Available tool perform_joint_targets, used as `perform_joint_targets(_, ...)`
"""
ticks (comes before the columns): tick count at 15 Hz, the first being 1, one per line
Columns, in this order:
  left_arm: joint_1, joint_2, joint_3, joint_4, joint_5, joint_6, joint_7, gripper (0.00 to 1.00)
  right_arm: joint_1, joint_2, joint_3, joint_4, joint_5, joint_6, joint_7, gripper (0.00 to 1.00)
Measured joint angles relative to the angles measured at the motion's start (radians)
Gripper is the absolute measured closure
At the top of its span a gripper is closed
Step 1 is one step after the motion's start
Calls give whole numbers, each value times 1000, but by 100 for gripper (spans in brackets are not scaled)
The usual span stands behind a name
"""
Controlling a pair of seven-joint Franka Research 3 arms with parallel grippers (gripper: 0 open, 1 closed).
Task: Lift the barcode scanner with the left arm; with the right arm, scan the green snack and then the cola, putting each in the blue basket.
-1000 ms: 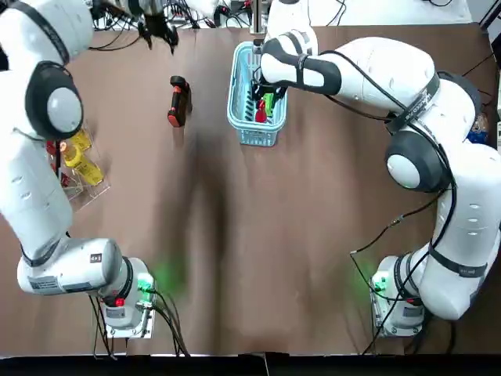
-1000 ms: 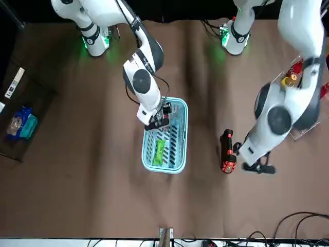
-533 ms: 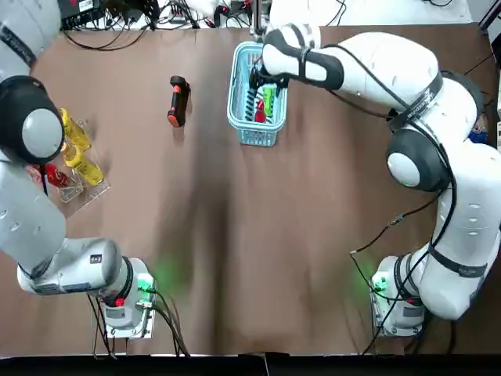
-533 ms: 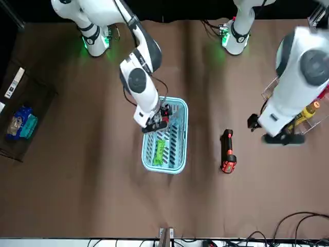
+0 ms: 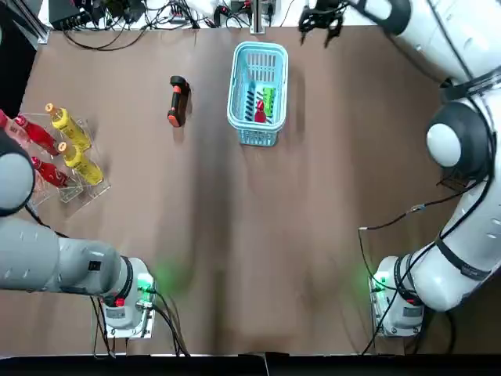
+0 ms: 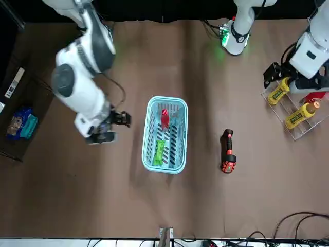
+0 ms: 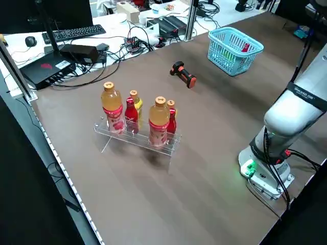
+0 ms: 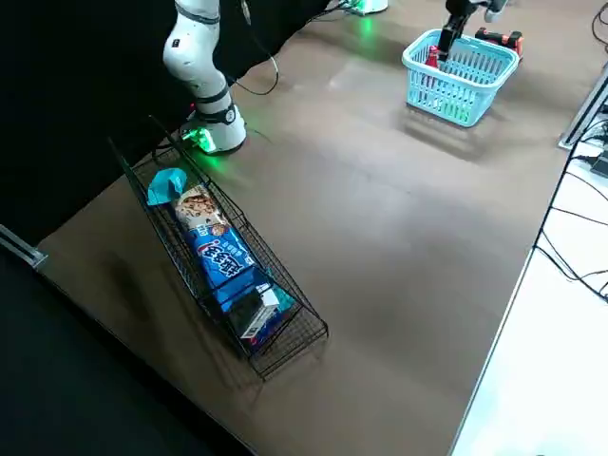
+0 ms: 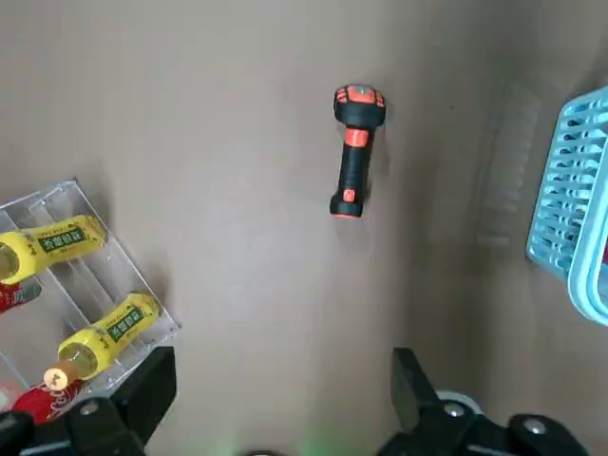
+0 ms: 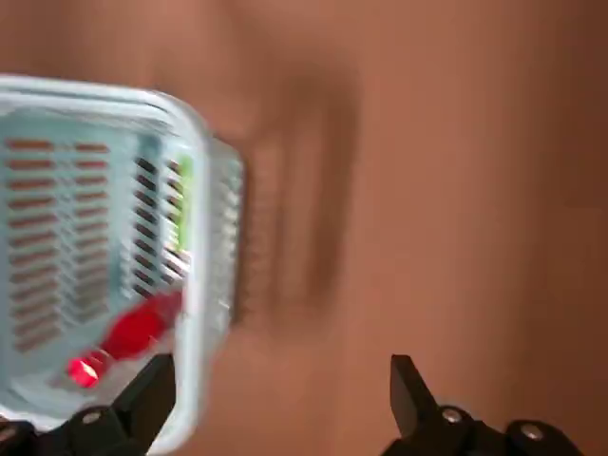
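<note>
The green snack (image 5: 268,100) and, apparently, the cola (image 5: 260,114) lie in the blue basket (image 5: 257,139); barcode scanner (image 5: 177,102) lies left of it; right gripper (image 10: 280,366), fingers apart, hovers right of the basket; left gripper (image 9: 280,366), also spread, near the bottle rack (image 5: 100,185)

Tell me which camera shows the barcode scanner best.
The left wrist view: the barcode scanner lies whole and unobstructed, largest there. Top, front and left side views show it whole but smaller; the right side view has it partly hidden behind the blue basket; the right wrist view misses it.
</note>
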Motion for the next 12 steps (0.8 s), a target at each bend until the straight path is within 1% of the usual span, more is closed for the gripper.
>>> perform_joint_targets(2,0,-14,0,-25,0,9,17,0,-79,-29,-1,0,-11,-101,-90,0)
perform_joint_targets(5,0,-11,0,-37,0,16,40,0,-205,-77,-2,0,-54,-173,-158,0)
perform_joint_targets(6,0,-10,0,-41,0,19,47,0,-256,-118,-1,-1,-90,-223,-212,0)
perform_joint_targets(9,-1,-9,0,-41,0,26,45,0,-305,-192,0,-20,-112,-253,-303,0)
perform_joint_targets(12,-1,-9,0,-40,0,28,47,0,-338,-301,0,-118,-116,-253,-368,0)
